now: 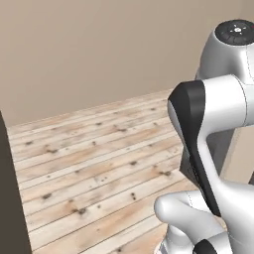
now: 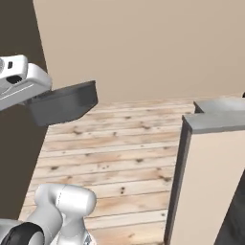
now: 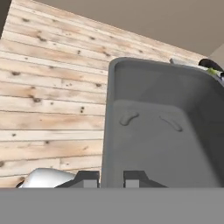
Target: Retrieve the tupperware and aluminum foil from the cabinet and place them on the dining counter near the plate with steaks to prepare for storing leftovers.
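Just one tupperware [image 3: 162,131] — rim pinched by the gripper [image 3: 111,178] — above floorboards [image 1: 99,163].

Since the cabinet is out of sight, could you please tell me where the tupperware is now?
The tupperware is held up in the air by the shut gripper, at the left of the right base view, above the wooden floor.

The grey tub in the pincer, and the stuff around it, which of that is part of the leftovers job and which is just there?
Part of the job:
- tupperware, dark grey open tub, carried above the floor
- pincer, shut on the tub's near wall

Just there:
- plank floor
- beige wall
- grey-topped beige counter end
- dark panel at the left edge
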